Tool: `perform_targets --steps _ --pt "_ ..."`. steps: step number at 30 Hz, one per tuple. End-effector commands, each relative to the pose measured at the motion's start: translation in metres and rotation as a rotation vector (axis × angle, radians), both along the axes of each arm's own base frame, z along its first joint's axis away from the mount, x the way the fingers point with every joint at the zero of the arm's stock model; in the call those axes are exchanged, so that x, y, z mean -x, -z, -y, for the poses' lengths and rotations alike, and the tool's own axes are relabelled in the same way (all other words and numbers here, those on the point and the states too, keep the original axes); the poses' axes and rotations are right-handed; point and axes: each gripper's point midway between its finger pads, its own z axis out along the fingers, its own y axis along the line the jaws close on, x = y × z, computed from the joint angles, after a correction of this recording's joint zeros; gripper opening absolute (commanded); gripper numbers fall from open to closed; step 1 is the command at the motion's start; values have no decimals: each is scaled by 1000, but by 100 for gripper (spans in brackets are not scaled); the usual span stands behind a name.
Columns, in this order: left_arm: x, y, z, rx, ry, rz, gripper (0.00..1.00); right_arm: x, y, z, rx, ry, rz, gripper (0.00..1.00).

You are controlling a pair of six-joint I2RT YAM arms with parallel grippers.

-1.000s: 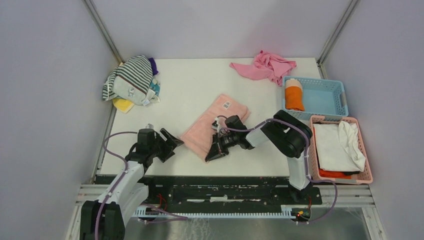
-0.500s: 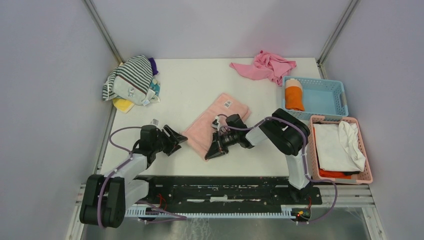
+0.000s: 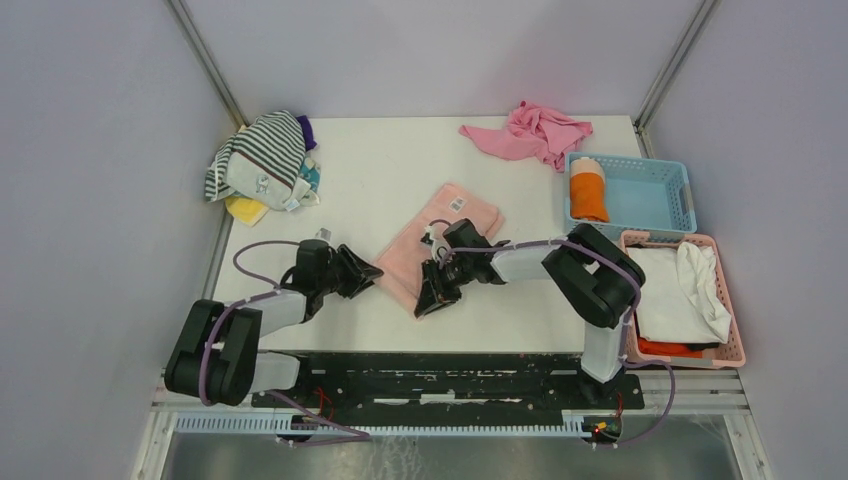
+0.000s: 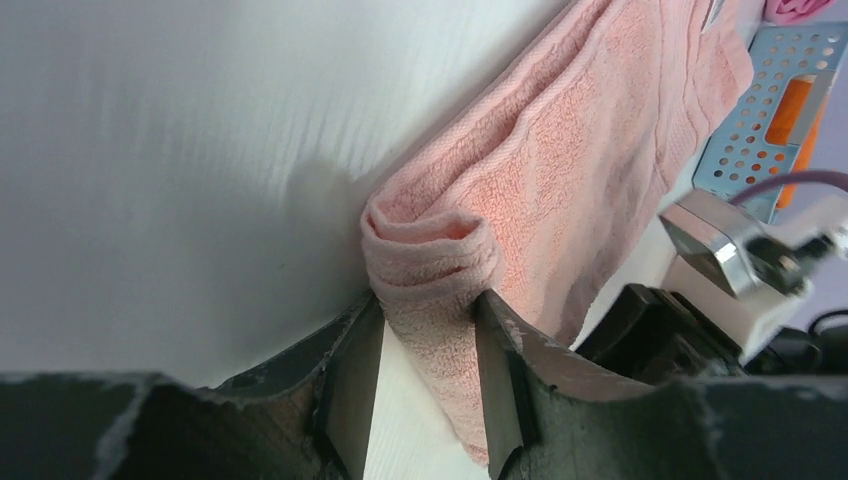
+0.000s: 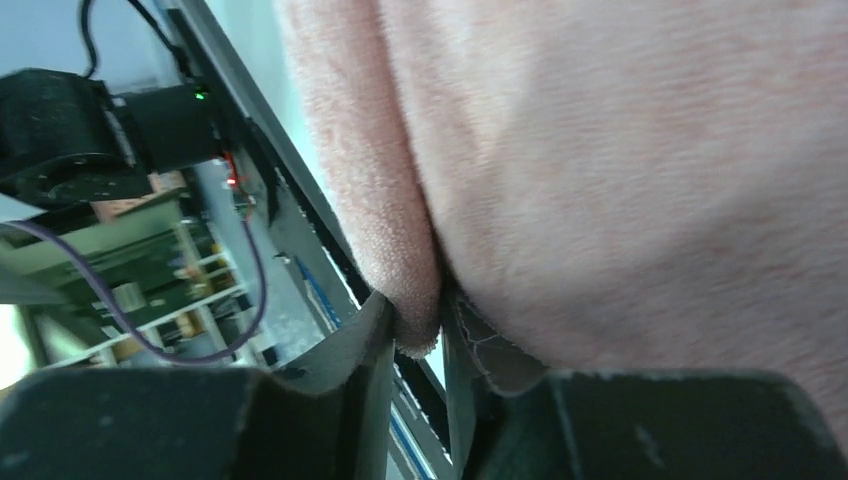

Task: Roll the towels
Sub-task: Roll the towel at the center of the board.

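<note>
The pale pink towel (image 3: pixel 445 232) with its white label (image 3: pixel 456 206) lies folded at the table's middle. My left gripper (image 3: pixel 366 272) is at the towel's near left corner. In the left wrist view its fingers (image 4: pixel 428 335) close on a small rolled fold of the towel (image 4: pixel 432 255). My right gripper (image 3: pixel 428 300) is at the near right corner. Its fingers (image 5: pixel 418 345) pinch the towel's edge (image 5: pixel 400 250). The orange towel (image 3: pixel 588 190) lies rolled in the blue basket (image 3: pixel 662 203).
A pile of striped and coloured cloths (image 3: pixel 262 160) sits at the back left. A crumpled bright pink cloth (image 3: pixel 530 132) lies at the back. A pink basket (image 3: pixel 733 352) with white cloths stands at the right edge, next to the blue one.
My left gripper has moved right across the table to the towel's near left corner and closed on it. My right gripper stayed on the near edge, shifting slightly.
</note>
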Motion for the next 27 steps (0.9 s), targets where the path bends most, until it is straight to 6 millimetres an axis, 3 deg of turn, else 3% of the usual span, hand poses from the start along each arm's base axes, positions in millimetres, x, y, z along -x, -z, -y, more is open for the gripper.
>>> perform_targets --steps 1,9,14,16,21,27 --pt "20 42 -17 -151 -43 -142 48 -2 -13 17 201 -64 243 35" --pt "21 46 -9 -182 -25 -157 47 -20 -69 36 509 -102 796 46" --pt "19 45 -6 -194 -16 -155 48 -17 -99 11 541 -132 1062 52" --pt "19 45 -5 -197 -14 -156 48 -16 -101 -3 554 -157 1129 52" --pt "19 45 -3 -201 -10 -157 48 -17 -77 -25 622 -225 1190 51" --pt "18 44 -2 -201 -8 -153 48 -26 -54 -25 706 -217 1205 50"
